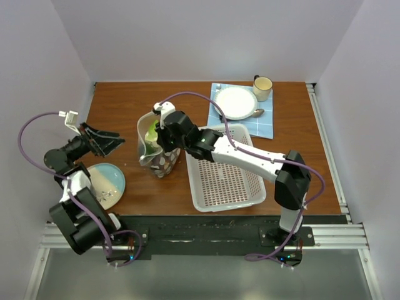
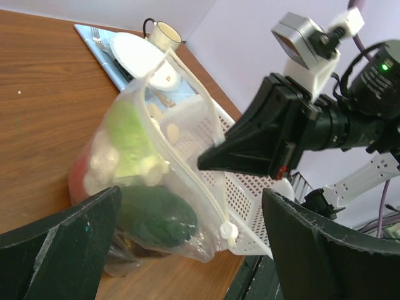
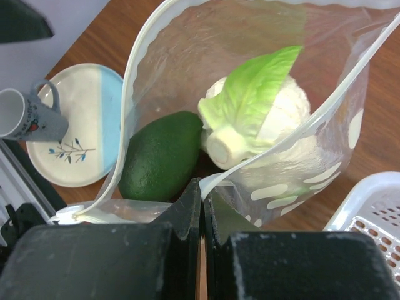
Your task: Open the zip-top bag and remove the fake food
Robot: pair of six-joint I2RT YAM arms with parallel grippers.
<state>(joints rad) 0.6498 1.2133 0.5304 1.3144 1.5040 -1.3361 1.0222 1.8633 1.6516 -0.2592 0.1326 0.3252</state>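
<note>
As far as clutter goes, the wooden table (image 1: pixel 119 106) is pretty busy. A white perforated basket (image 1: pixel 225 181) sits right under my right arm. A blue placemat (image 1: pixel 265 125) in the far corner carries a white plate (image 1: pixel 236 102), a spoon (image 1: pixel 257 113) and a cream cup (image 1: pixel 262 87). Over on the left, a blue-and-cream plate (image 1: pixel 107 182) lies below my left arm with a grey mug (image 3: pixel 28 115) at its edge.

The zip-top bag (image 1: pixel 156 150) stands upright between that plate and the basket, just beside the basket, mouth gaping upward. My right pincer (image 3: pixel 201 187) is pressed together on the bag's rim, pinching the plastic from above, so the bag sits right below my fingers. The fake food (image 3: pixel 250 119) is all inside: a dark green avocado-looking piece (image 3: pixel 161 155), a cream-white lumpy piece (image 3: pixel 281 125) with a pale green leaf on it, and something red (image 2: pixel 78 178) low down, seen through the plastic. The zipper slider (image 2: pixel 226 232) sits at one end of the rim.

My left pincer (image 2: pixel 190 195) is spread wide, off to the bag's left, near but not touching, aimed at its side.

Pose-wise, my right arm stretches from its base diagonally across the basket, wrist bent down over the bag. My left arm is folded up tight at the table's left edge, wrist turned sideways toward the bag
</note>
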